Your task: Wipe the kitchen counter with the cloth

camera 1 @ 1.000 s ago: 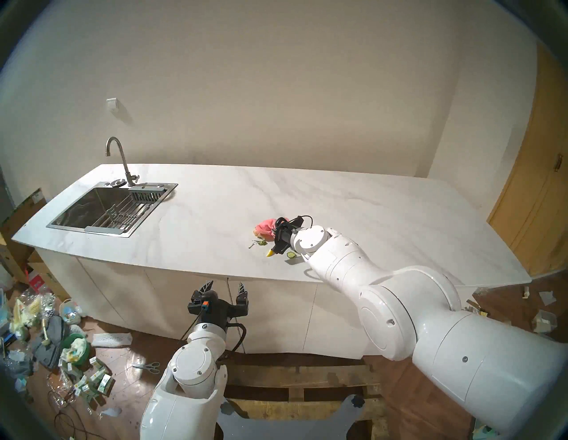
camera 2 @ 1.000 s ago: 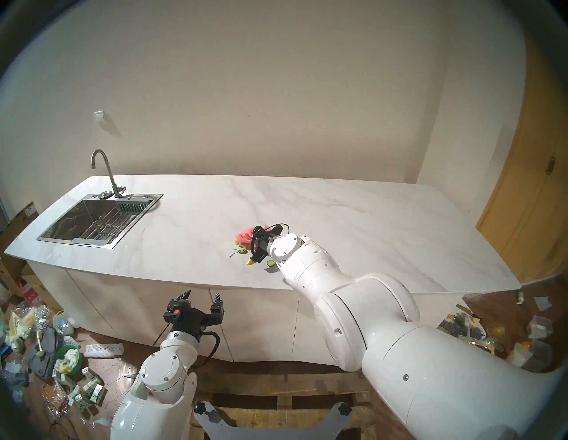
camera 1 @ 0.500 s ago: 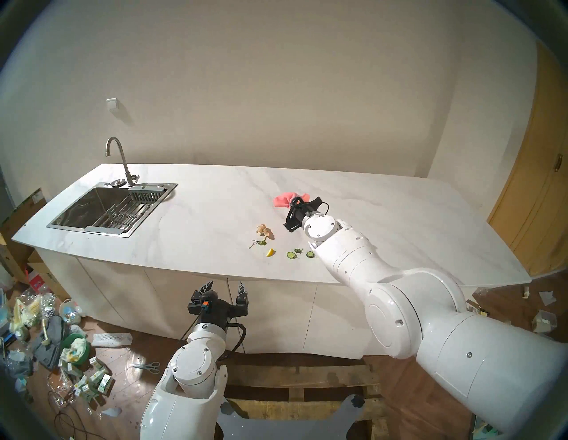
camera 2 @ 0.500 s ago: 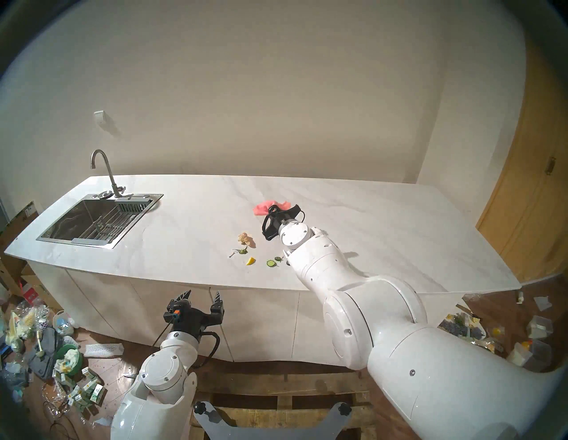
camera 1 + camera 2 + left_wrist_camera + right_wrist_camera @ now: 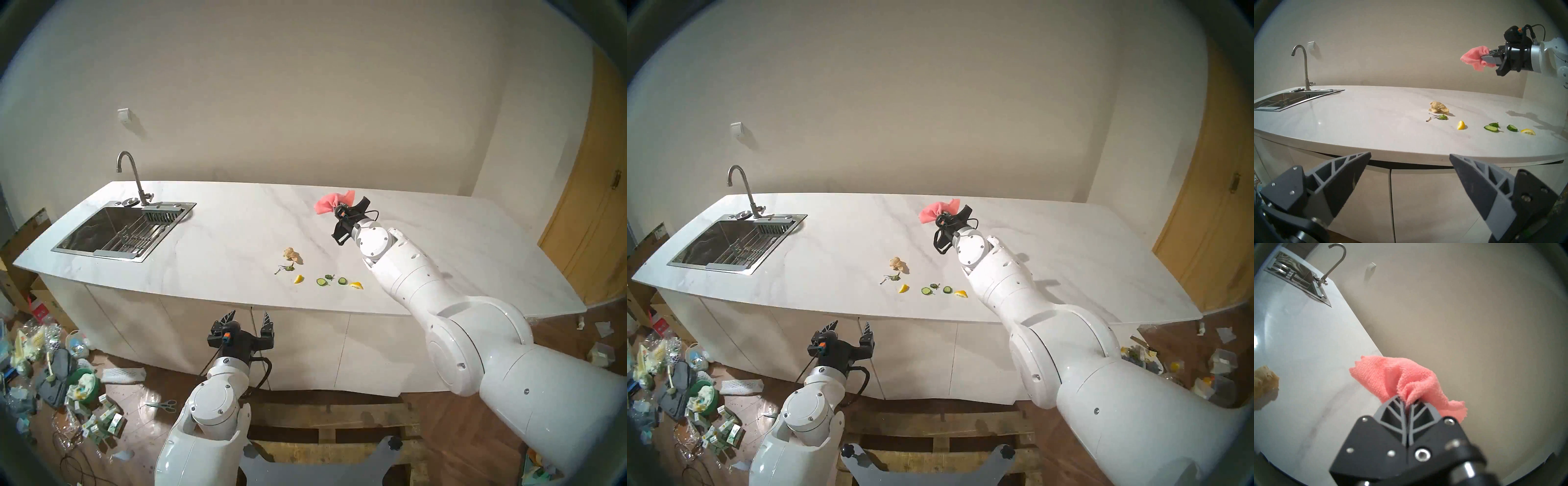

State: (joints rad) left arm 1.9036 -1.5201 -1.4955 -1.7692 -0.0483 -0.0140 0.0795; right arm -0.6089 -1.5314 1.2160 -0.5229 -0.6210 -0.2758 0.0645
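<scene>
Aloft, right fingers [image 5: 1407,404] clamped on cloth [image 5: 1390,377] above counter [image 5: 220,244] back edge; left fingers [image 5: 1474,169] apart.

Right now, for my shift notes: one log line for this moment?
right gripper: shut on salmon-pink fabric cloth | raised above white marble-look counter | left gripper: open

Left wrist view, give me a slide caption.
Right gripper holds the pink cloth above the counter and food scraps.

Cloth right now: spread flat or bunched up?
Bunched. The cloth is pinched into crumpled folds between the shut right gripper, held in the air above the kitchen counter.
</scene>
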